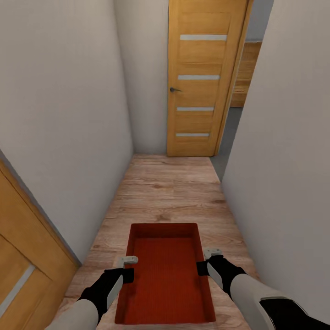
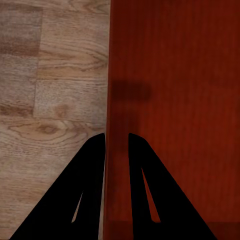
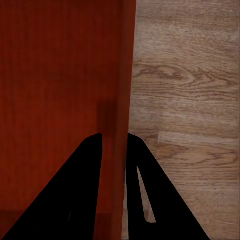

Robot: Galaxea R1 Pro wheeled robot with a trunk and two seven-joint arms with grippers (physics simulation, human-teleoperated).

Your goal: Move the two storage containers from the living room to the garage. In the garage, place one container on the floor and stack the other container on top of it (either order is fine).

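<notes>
I carry one red-orange storage container (image 1: 166, 270) low in front of me, open top up and empty, above a light wood-plank hallway floor. My left gripper (image 1: 124, 269) is shut on its left long wall (image 2: 111, 125), one finger inside the bin and one outside. On the opposite long wall (image 3: 125, 100) my right gripper (image 1: 205, 262) is shut the same way. The black fingers (image 2: 90, 170) straddle the thin wall in each wrist view. The garage floor's dark grey strip (image 1: 229, 137) shows through the gap beside the far door.
A narrow corridor with cream walls (image 1: 68, 119) close on both sides. A wooden door (image 1: 201, 78) with glass slats stands open at the far end, an opening to its right. Another wooden door (image 1: 23, 270) is at my near left. Plank floor (image 1: 169, 192) lies ahead.
</notes>
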